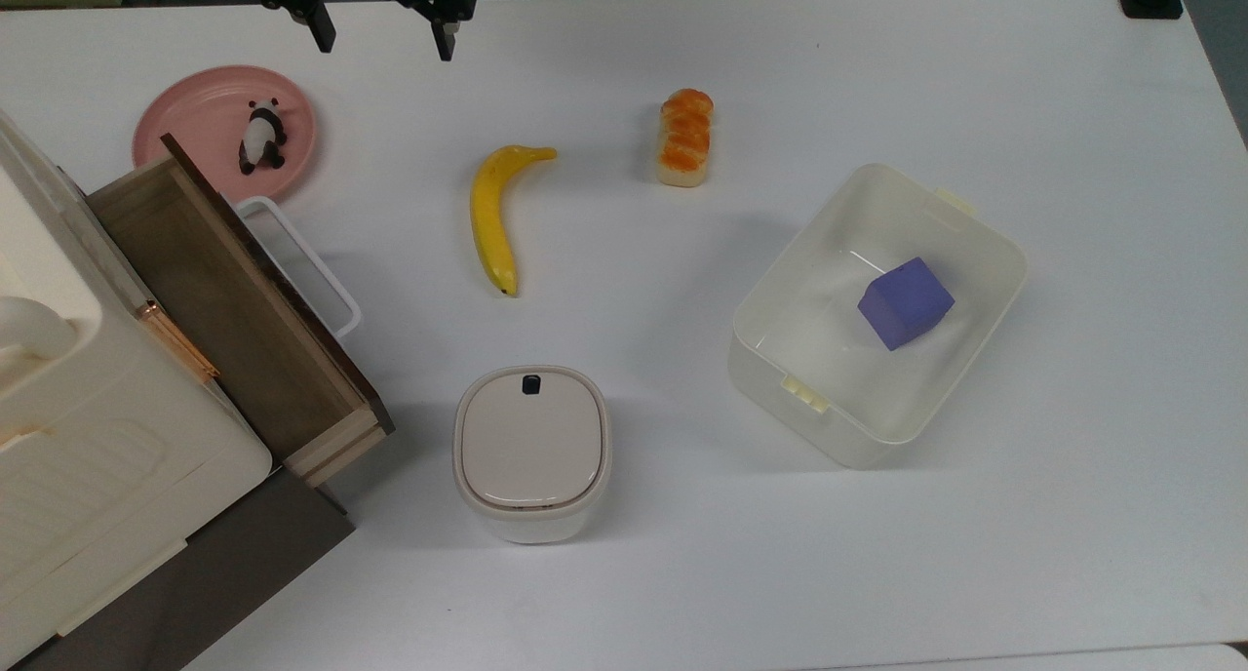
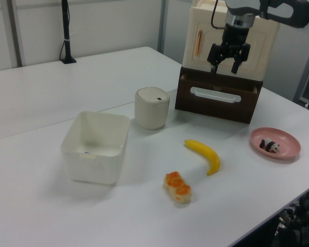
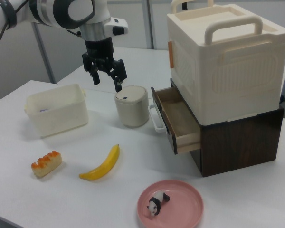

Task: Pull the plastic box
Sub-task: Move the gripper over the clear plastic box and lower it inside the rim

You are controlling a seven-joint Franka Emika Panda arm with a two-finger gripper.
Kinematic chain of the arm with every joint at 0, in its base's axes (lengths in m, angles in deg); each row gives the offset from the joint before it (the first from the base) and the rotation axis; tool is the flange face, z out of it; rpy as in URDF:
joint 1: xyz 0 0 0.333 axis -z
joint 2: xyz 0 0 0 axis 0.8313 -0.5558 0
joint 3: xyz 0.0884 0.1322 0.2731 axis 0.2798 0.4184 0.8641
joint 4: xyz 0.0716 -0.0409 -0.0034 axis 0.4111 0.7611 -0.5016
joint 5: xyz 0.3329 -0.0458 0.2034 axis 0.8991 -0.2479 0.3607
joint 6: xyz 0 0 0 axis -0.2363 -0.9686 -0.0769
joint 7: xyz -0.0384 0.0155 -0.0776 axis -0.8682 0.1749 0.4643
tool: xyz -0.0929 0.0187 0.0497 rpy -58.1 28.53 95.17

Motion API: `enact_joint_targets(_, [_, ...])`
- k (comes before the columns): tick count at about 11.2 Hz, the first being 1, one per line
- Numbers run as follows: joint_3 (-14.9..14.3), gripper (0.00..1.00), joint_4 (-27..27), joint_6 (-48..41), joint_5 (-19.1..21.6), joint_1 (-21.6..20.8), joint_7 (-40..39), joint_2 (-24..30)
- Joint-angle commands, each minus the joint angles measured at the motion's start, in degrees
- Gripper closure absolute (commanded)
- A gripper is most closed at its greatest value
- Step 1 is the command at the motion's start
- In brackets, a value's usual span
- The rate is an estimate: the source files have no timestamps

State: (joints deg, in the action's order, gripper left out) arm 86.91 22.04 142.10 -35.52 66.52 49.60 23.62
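We see the plastic box (image 1: 788, 343) on the table's (image 1: 1072, 554) right (a purple cube (image 1: 905, 302) inside). The gripper (image 1: 381, 40) hangs open at top left.

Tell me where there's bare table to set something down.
In the top view, the table is bare below and right of the plastic box, and along the top right above the bread. It is crowded on the top view's left: plate, open drawer, bin and banana.
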Motion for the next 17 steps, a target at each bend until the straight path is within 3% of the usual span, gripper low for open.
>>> enact_joint_targets(1, [-0.3, 0.00, 0.9, -0.9, 1.2, -0.1, -1.3, 1.4])
enact_joint_targets(4, [0.1, 0.00, 0.9, -0.9, 1.5, -0.4, -1.6, 1.2])
enact_joint_targets(7, [0.6, 0.00, 1.3, -0.4, 1.7, -4.3, -5.9, -1.0])
enact_joint_targets(10, [0.7, 0.00, 0.8, 1.8, 3.3, -11.5, -13.4, -5.8])
enact_joint_targets(12, [0.6, 0.00, 1.1, 9.7, 4.1, -17.0, -18.1, -6.9])
enact_joint_targets(17, [0.5, 0.00, 0.7, 24.7, 0.6, -28.6, -23.1, -14.7])
